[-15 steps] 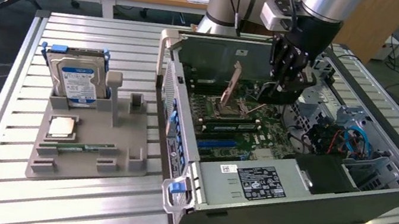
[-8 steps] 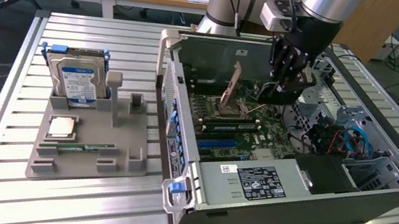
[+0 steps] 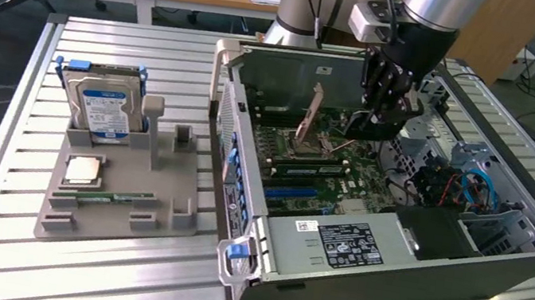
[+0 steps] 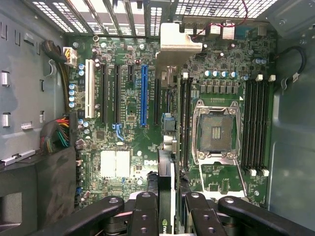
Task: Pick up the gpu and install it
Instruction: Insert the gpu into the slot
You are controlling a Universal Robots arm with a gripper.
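gpu (image 4: 166,182): thin dark flat card, picked up, edge-on over the green motherboard (image 4: 123,142)
Black gripper (image 4: 167,216): clamped on gpu
Remaining: seating in slot

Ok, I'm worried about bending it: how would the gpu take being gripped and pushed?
Probably stiff: the gpu sits edge-on between the jaws with no visible sag. It is likely light for its length, being a thin flat card. Since it is held across its thin faces at one spot, it might tilt if pushed off-centre.
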